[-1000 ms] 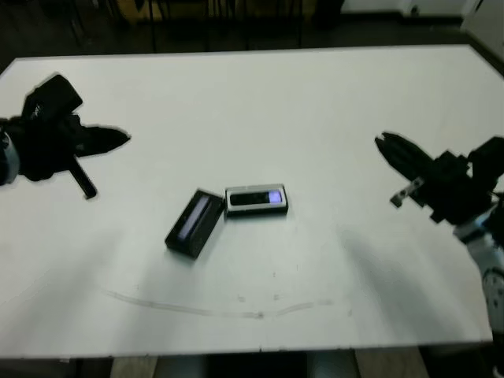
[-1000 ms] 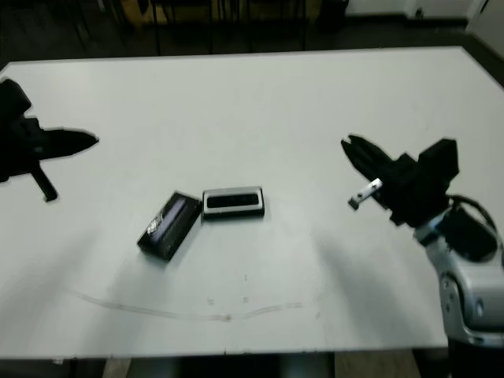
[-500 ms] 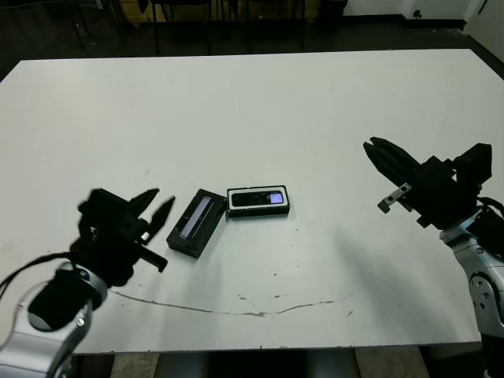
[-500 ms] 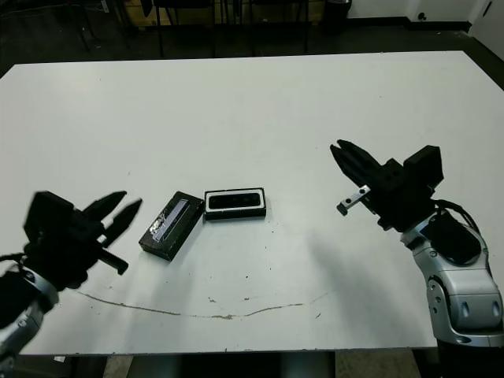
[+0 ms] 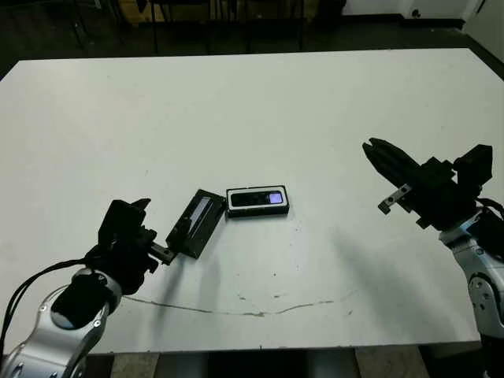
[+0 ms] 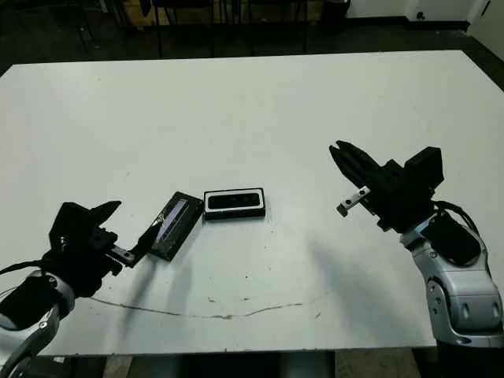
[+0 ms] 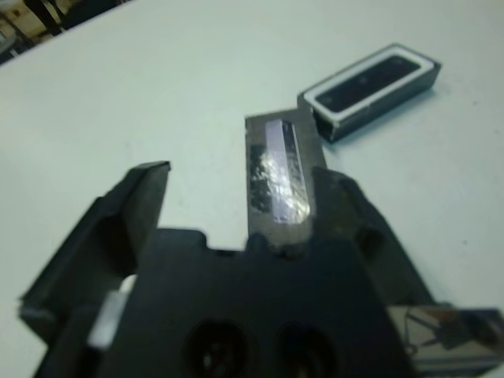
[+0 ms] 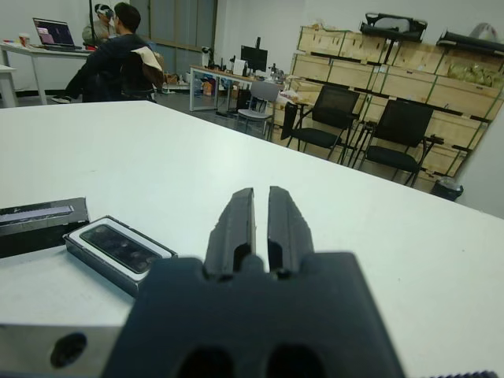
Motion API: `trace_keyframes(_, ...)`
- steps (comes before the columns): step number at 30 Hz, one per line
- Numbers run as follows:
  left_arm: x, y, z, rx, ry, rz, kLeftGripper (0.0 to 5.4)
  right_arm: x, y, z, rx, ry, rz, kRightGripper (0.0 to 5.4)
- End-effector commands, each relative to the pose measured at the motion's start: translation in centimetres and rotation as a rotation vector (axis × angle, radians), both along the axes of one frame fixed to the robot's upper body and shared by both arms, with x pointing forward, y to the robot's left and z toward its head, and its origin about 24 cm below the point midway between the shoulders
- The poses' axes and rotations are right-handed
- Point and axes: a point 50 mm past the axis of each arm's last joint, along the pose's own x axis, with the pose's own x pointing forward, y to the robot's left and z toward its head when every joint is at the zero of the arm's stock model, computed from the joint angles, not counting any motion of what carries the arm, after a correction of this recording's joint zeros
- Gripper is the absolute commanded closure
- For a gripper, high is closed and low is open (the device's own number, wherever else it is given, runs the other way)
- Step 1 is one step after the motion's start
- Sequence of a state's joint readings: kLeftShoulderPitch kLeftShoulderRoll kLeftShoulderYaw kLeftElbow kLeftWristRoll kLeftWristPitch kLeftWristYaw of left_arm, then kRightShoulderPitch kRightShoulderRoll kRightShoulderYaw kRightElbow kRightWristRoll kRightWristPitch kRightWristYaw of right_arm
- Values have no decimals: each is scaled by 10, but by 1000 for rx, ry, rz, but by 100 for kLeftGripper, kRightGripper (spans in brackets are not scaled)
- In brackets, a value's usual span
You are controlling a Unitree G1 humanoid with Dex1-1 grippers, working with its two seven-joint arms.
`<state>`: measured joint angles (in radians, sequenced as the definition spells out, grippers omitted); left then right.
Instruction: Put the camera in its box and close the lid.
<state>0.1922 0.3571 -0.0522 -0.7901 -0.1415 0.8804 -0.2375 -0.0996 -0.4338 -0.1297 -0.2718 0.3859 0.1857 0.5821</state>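
Left end effector (image 5: 146, 228) nearer lid (image 5: 194, 223)

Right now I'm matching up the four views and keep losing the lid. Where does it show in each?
Left eye view: lid, left of centre, touching the box.
Right eye view: lid, left of centre.
Left wrist view: centre, between the left hand's fingers.
Right wrist view: far left edge.
Shared landmark: the box.

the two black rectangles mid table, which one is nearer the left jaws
The lid, the flat angled piece with the silvery strip. It lies right by the left gripper; the white-lined box holding the camera sits beyond it.
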Motion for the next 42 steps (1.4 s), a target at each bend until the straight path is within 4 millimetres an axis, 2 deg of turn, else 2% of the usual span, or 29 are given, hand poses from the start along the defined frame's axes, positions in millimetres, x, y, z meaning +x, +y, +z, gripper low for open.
trace_keyframes(1, 2, 1, -10, -143, 115, 44, 33, -1, -1, -5, -5, 19, -15, 540)
trace_keyframes(3, 3, 0, -12, -194, 146, 52, 1, -1, -1, -5, -1, 17, -11, 540)
trace_keyframes(13, 0, -4, -12, -272, 195, 81, 1, -1, -3, -9, 12, 32, -17, 540)
trace_keyframes(19, -1, -4, -13, -250, 192, 91, 1, -4, -2, -7, -15, 19, -33, 540)
trace_keyframes(29, 0, -2, -20, -95, 231, 79, 1, -7, -1, -9, -4, 50, -38, 540)
trace_keyframes(42, 0, 1, -30, -221, 291, 73, 1, -10, -1, -11, -6, 58, -53, 540)
